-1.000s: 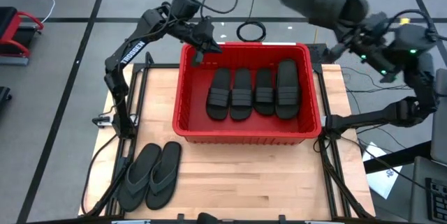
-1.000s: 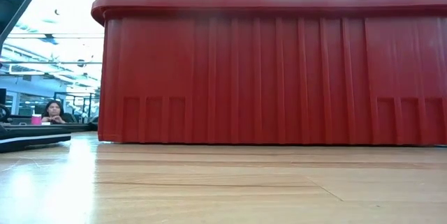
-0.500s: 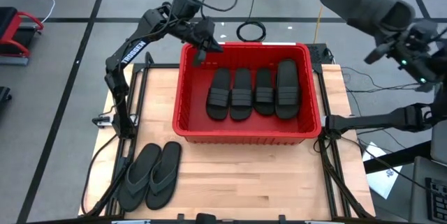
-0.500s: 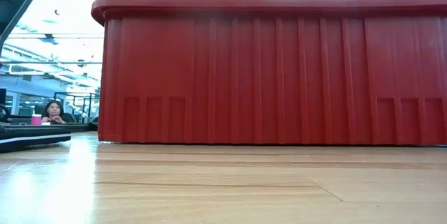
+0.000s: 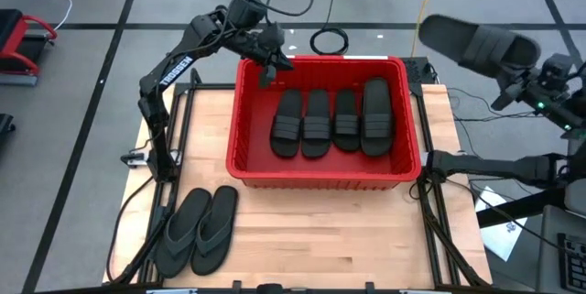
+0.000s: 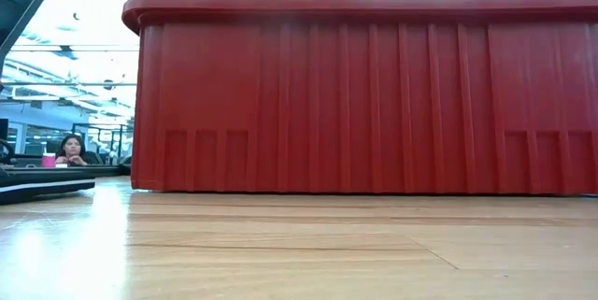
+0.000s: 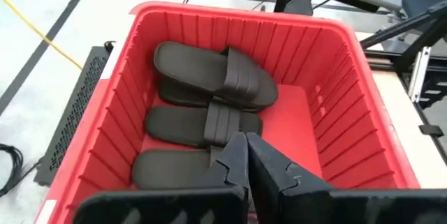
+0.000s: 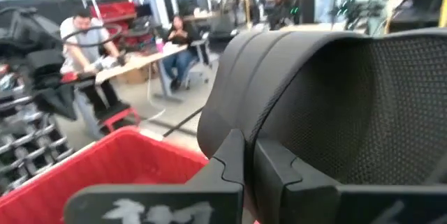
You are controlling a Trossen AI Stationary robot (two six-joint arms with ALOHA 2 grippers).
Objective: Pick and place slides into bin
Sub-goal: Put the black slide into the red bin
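Currently the right tool is clamped on a ribbed-strap slide, held high and well off the right side of the bin, outside the tabletop footprint. Left tool hovers over the bin's far-left corner, fingers closed on nothing.

Four slides lie side by side in the bin, toward the right half, with a fifth stacked on the rightmost one; free floor is along the left wall. Thong pair sits on the tabletop near the front-left, untouched.

How I'd run the step:
- Bring the held slide in over the rim before dropping height; it hangs long, so the trailing end could clip the right wall.
- Aim for the bare left strip or stack flat on the row; keep clear of the left arm.
- Release low, sole down, so it doesn't bounce out.
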